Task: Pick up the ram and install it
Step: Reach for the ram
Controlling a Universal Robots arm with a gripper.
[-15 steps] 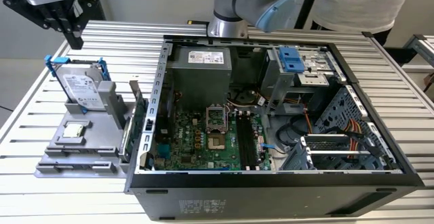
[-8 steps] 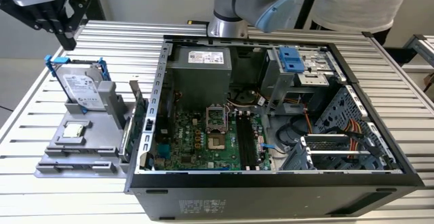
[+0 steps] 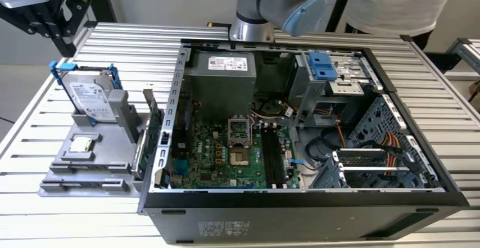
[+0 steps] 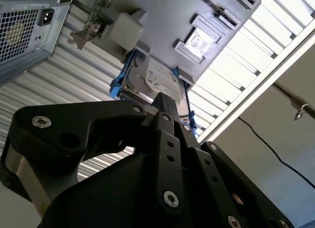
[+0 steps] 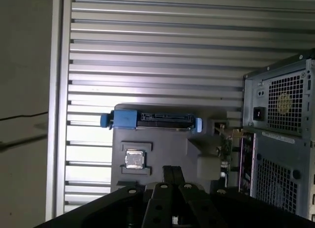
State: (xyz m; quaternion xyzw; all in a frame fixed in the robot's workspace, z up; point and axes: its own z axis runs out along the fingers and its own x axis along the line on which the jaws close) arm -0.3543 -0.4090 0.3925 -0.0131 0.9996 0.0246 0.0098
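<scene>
My gripper (image 3: 46, 26) hangs high at the exterior view's far left, above and behind the grey parts holder (image 3: 82, 172). Its black fingers (image 5: 173, 173) lie together with nothing between them, and they stand apart from every part. A thin dark board, which I take for the ram (image 3: 140, 157), sits in the long low slots at the holder's front. The open computer case (image 3: 300, 203) lies beside the holder. The motherboard's long black memory slots (image 3: 271, 161) show inside it.
A silver hard drive in a blue frame (image 3: 89, 93) stands upright at the holder's back, and a small square chip (image 3: 81, 144) lies in front of it. A person in a white shirt (image 3: 390, 3) stands behind the slatted metal table (image 3: 67, 225).
</scene>
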